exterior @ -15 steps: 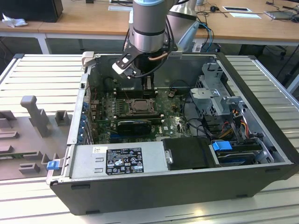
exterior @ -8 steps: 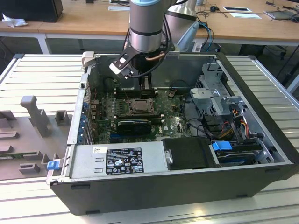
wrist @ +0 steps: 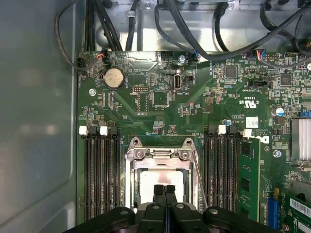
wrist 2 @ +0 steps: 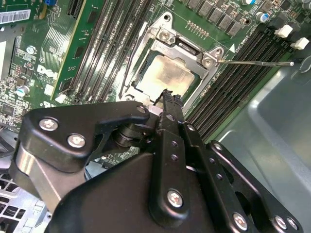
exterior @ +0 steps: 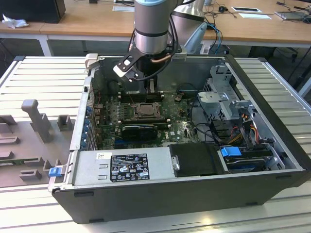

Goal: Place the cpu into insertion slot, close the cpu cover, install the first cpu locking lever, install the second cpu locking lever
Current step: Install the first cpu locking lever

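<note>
An open computer case [exterior: 279, 167] lay on a slatted metal table [exterior: 43, 77], with the robot arm reaching down into it from above. The gripper [wrist: 164, 190] hung low over the middle of the green motherboard [wrist: 160, 104]. In both wrist views its two black fingertips were pressed together with nothing held between them.

Directly beneath the fingertips sat the cpu [wrist: 145, 187], pale metal top facing up, seated in the insertion slot [exterior: 144, 110]. The slot lay between two banks of long black memory slots [wrist: 102, 179]. The silver cpu cover [wrist: 156, 154] lay down around the chip, whose top showed through the central window. In the second wrist view the gripper's [wrist 2: 170, 97] tips reached just over one edge of the chip [wrist 2: 167, 75].

A thin metal locking lever [wrist 2: 252, 62] slanted away from one corner of the cover, out over the neighbouring memory slots. In the first wrist view the lever [wrist: 199, 179] ran at a slight angle beside the cover.
</note>
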`<state>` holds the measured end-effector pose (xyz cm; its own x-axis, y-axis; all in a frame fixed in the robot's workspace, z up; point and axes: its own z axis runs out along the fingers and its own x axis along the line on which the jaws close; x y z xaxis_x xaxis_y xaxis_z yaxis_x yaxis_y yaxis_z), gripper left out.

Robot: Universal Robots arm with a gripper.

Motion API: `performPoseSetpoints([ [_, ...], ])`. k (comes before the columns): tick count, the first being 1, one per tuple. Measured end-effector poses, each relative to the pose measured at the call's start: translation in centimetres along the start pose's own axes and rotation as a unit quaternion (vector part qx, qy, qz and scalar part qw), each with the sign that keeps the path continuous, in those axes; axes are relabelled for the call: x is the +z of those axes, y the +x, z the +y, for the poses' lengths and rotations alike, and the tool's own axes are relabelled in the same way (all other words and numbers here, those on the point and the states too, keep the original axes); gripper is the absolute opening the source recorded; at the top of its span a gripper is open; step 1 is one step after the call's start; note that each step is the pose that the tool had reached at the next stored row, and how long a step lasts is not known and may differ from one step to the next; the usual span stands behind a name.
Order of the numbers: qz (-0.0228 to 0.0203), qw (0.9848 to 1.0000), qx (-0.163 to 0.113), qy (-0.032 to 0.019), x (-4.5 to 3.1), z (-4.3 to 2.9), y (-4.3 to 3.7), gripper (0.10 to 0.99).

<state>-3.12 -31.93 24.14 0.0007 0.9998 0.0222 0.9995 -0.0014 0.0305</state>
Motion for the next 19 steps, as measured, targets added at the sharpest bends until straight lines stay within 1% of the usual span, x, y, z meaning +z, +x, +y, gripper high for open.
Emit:
performPoseSetpoints([
  [4, 0.0, 1.0, 0.0, -0.0001, -0.16, 0.01, 0.0, 0.106],
  [8, 0.0, 1.0, 0.0, 0.0, -0.62, 0.02, 0.01, 0.106],
  [10, 0.0, 1.0, 0.0, -0.0001, -1.07, 0.03, 0.03, 0.106],
  [11, 0.0, 1.0, 0.0, 0.0, -1.49, 0.05, 0.03, 0.106],
  [13, 0.0, 1.0, 0.0, -0.0001, -1.9, 0.06, 0.04, 0.106],
  [14, 0.0, 1.0, 0.0, 0.0, -2.24, 0.07, 0.05, 0.106],
  [15, 0.0001, 1.0, 0.0, -0.0001, -2.33, 0.07, 0.05, 0.106],
  [16, 0.0002, 1.0, -0.004, 0.0, -2.33, 0.07, 0.06, 0.106],
  [19, 0.0009, 0.9995, -0.031, 0.0006, -2.34, 0.07, 0.05, 0.106],
])
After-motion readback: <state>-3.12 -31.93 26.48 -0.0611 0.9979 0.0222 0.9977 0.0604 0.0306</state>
